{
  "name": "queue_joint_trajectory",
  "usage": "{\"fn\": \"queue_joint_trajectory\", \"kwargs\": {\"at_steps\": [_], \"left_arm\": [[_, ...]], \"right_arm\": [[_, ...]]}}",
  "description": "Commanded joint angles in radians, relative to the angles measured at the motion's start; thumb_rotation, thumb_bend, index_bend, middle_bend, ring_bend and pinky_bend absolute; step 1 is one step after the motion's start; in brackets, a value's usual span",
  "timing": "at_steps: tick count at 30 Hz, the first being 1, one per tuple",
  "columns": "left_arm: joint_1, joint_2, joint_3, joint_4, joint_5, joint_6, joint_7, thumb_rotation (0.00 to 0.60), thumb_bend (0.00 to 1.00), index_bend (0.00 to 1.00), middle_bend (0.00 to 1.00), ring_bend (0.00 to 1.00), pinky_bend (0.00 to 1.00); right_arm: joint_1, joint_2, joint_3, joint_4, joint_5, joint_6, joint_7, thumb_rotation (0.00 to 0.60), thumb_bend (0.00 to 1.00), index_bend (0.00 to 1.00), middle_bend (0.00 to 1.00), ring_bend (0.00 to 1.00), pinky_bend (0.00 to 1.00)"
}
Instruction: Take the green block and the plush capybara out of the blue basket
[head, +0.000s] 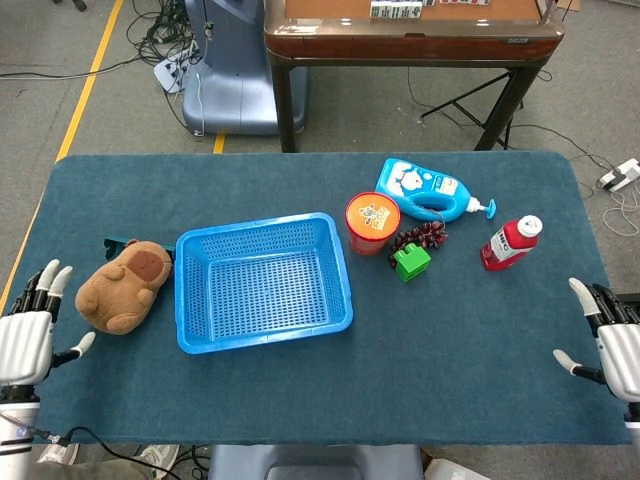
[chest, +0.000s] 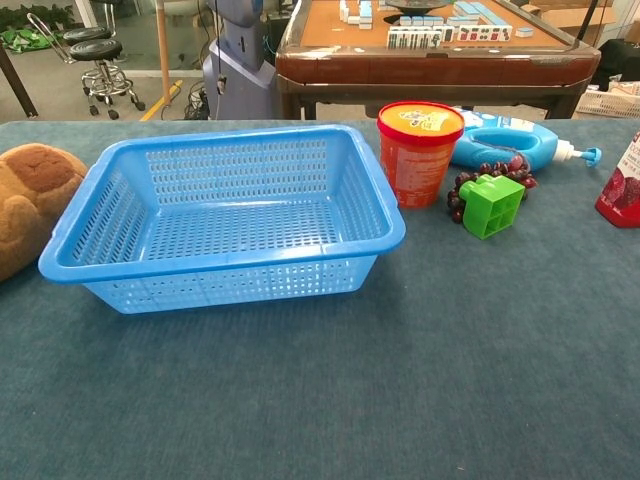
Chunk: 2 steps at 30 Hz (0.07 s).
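Observation:
The blue basket (head: 262, 283) (chest: 228, 215) stands mid-table with nothing inside. The brown plush capybara (head: 122, 286) (chest: 30, 200) lies on the cloth just left of it. The green block (head: 410, 262) (chest: 492, 205) sits on the table right of the basket, beside a bunch of dark grapes (head: 420, 238). My left hand (head: 27, 340) hovers open at the table's near left edge, apart from the capybara. My right hand (head: 612, 343) is open at the near right edge, holding nothing. Neither hand shows in the chest view.
A red-lidded orange cup (head: 372, 222) (chest: 419, 150) stands right of the basket. Behind it lies a blue bottle (head: 428, 190). A red bottle (head: 509, 243) stands further right. A wooden table (head: 410, 35) stands beyond the far edge.

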Motion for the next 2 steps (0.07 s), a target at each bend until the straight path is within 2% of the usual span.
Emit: {"fn": "queue_joint_trajectory", "kwargs": {"at_steps": [1, 2], "left_arm": [[0.032, -0.023, 0.030, 0.013, 0.028, 0.023, 0.024, 0.600, 0.22, 0.00, 0.00, 0.00, 0.18], [0.038, -0.027, 0.037, 0.015, 0.036, 0.027, 0.032, 0.600, 0.22, 0.00, 0.00, 0.00, 0.18]], "right_arm": [[-0.009, -0.007, -0.003, 0.007, -0.007, 0.006, 0.007, 0.600, 0.14, 0.00, 0.15, 0.10, 0.23], [-0.011, -0.008, -0.002, 0.010, -0.008, 0.008, 0.010, 0.600, 0.14, 0.01, 0.15, 0.10, 0.23]]}}
